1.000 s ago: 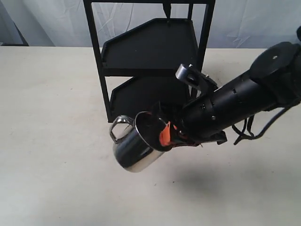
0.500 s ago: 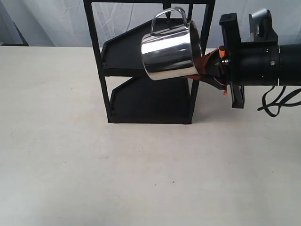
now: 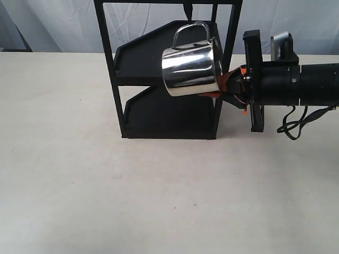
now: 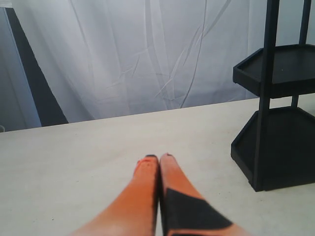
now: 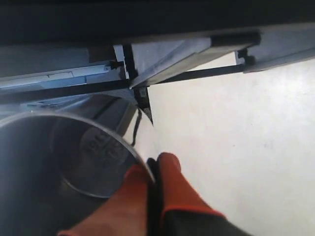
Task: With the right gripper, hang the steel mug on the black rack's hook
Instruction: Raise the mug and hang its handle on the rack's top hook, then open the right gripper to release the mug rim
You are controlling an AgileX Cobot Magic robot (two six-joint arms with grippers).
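Holding the steel mug [image 3: 190, 66] by its rim, my right hand [image 3: 225, 84] keeps it aloft before the black rack [image 3: 114, 69], its handle at 12 o'clock just under the hook [image 3: 188, 9]. If I lift crooked, the loop can miss the hook and strike the frame. My left hand [image 4: 158, 160] is pressed closed, empty.

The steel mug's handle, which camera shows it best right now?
The exterior view. There the steel mug is held up in front of the black rack by the right gripper, its looped handle on top in full outline. The right wrist view shows only the mug's rim and inside; the left wrist view shows no mug.
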